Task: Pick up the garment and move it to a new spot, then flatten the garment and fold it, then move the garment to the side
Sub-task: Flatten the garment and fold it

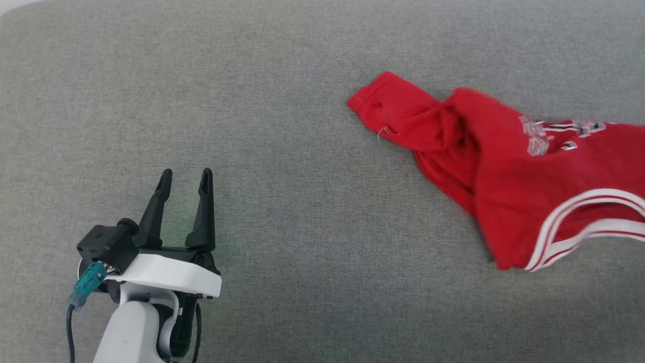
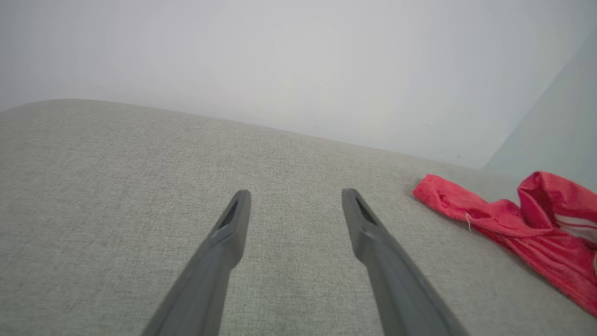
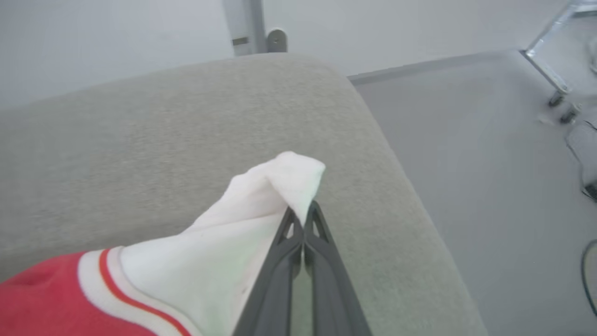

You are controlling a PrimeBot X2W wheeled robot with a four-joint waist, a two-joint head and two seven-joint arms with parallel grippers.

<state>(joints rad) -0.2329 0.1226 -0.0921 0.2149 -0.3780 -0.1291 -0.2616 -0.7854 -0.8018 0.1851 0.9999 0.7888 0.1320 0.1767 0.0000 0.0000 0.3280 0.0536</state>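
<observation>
Right wrist view: garment [image 3: 210,252] on cushion [image 3: 140,140]; metal frame [image 3: 545,71] on floor [image 3: 466,140].

Lab-like room: grey fabric-covered table [image 1: 282,50], bare wall [image 2: 298,56], wheeled metal frame [image 3: 545,71].

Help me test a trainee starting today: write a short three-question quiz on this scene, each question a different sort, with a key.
1. True or false: the left gripper is holding the garment.
2. What is the right gripper shut on? A) the red hem B) the white sleeve C) the lettering
3. Fill in: the left gripper's jaws stand ___ over the grey cushion.

Key
1. False: it is apart from the garment and holds nothing.
2. B
3. open
</observation>
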